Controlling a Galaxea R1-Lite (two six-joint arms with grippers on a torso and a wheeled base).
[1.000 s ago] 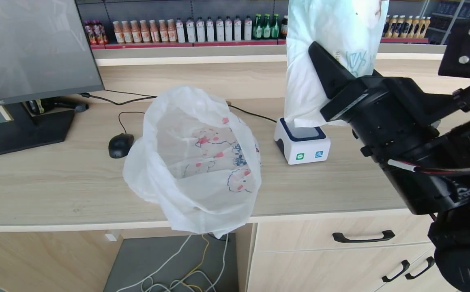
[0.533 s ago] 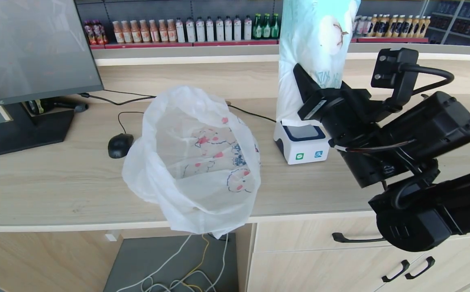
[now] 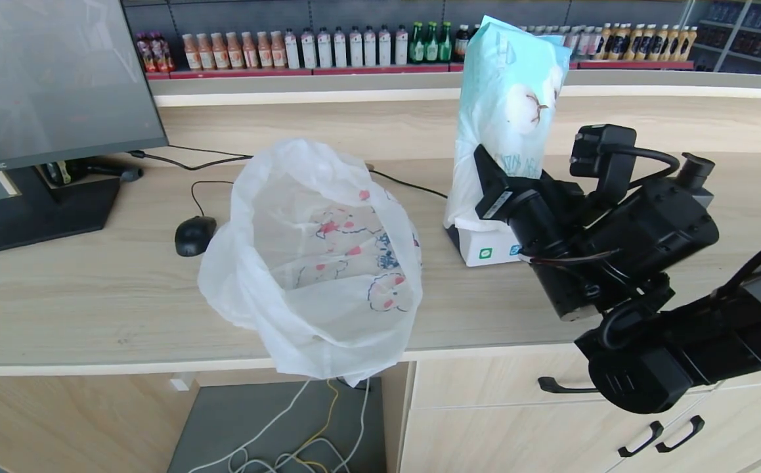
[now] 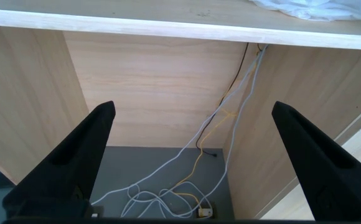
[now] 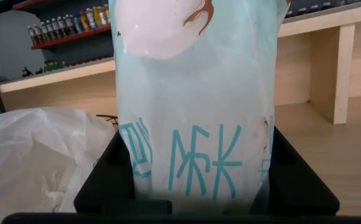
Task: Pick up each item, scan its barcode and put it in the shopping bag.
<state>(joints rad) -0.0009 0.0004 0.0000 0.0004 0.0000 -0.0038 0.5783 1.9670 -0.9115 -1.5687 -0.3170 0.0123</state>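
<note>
Jaws, right gripper [image 5: 200, 140]: I have them clamped on the packet [image 3: 511, 112].
Jaws, left gripper [image 4: 194, 109]: spread wide, below the surface [image 3: 91, 302] carrying the scanner [image 3: 488, 246].
Packet: upright, lower end over the scanner.
Shopping bag [image 3: 314, 263]: open, just left of the scanner.

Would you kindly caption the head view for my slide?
Right gripper holds a tall pale-blue plastic pack over the white box scanner.
</note>
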